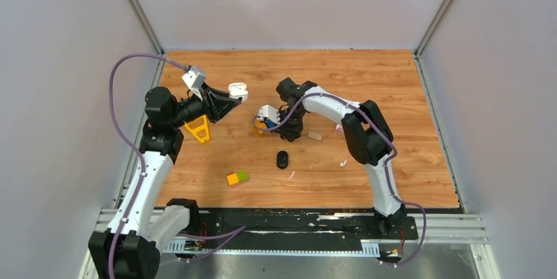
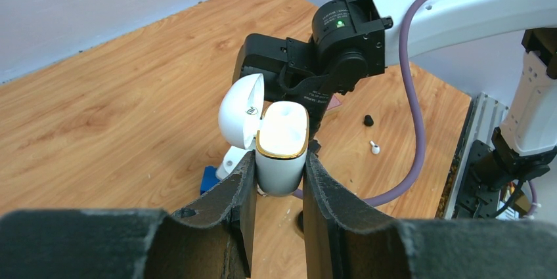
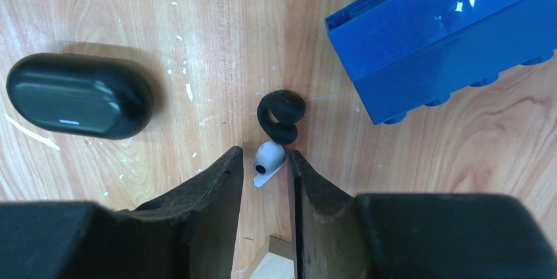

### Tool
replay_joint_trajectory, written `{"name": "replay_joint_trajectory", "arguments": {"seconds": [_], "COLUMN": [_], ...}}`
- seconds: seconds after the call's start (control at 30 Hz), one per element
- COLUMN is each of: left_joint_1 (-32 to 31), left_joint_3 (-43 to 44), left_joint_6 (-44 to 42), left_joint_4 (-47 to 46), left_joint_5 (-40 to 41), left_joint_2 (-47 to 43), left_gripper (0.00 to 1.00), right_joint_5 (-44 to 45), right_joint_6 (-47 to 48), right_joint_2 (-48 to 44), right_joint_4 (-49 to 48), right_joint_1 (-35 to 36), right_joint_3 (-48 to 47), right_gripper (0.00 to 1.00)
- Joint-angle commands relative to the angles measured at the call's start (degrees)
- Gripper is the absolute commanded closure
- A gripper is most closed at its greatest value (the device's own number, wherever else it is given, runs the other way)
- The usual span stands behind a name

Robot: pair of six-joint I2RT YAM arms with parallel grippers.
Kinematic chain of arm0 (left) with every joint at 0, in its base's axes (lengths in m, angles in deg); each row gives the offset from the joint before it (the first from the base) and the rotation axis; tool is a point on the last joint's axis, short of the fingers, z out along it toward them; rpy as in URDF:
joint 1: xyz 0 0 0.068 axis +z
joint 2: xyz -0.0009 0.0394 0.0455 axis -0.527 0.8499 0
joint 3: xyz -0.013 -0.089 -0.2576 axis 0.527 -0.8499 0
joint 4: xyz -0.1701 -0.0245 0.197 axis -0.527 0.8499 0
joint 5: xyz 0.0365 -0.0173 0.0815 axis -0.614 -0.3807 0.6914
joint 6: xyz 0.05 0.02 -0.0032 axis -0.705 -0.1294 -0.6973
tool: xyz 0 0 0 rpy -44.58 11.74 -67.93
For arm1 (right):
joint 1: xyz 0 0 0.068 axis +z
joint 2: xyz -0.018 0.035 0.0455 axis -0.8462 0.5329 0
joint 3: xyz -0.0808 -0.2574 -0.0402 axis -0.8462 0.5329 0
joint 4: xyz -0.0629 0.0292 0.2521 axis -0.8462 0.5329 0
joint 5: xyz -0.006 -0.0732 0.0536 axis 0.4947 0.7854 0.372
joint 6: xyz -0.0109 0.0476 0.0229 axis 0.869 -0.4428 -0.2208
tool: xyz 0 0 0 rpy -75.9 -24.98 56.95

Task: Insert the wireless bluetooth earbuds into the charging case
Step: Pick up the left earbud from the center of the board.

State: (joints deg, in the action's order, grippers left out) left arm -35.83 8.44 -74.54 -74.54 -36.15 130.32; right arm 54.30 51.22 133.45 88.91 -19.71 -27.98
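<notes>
White earbud (image 3: 269, 158), black earbud (image 3: 281, 116) touching at 12 o'clock — right gripper (image 3: 265, 156) slightly parted astride the white one; left gripper (image 2: 280, 159) clamps open case (image 2: 282, 131).

Landmark: black case (image 1: 282, 159). Just past its far end your right gripper (image 3: 265, 155) stands low, fingers (image 3: 217, 200) apart either side of a white earbud (image 3: 269, 161). There is a slim gap on one side, almost none on the other. A black earbud (image 3: 281, 116) touches that bud's far tip and a blue block (image 3: 446, 42) sits close beside both: tight pocket. Between black case and buds you have bare table (image 1: 407, 95). Near-left of the case, an orange-green block (image 1: 238, 177). To its right, open table as far as a lone white bud (image 1: 343, 163). Far-left, the left gripper (image 2: 278, 161) clamps a white case (image 2: 282, 134) above the table, filling that airspace.
</notes>
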Motion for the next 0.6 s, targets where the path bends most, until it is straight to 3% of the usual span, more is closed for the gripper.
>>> {"name": "replay_joint_trajectory", "arguments": {"seconds": [0.0,0.57], "left_joint_1": [0.5,0.49], "left_joint_3": [0.85,0.54], "left_joint_6": [0.17,0.35], "left_joint_4": [-1.62,-1.89], "left_joint_5": [-0.11,0.05], "left_joint_2": [-0.02,0.09], "left_gripper": [1.0,1.0], "right_joint_5": [0.16,9.03], "right_joint_6": [-4.21,-12.15], "right_joint_2": [1.24,0.83], "right_joint_4": [-1.66,-6.67], "right_joint_1": [0.68,2.85], "right_joint_3": [-1.34,3.2], "right_gripper": [0.68,0.77]}}
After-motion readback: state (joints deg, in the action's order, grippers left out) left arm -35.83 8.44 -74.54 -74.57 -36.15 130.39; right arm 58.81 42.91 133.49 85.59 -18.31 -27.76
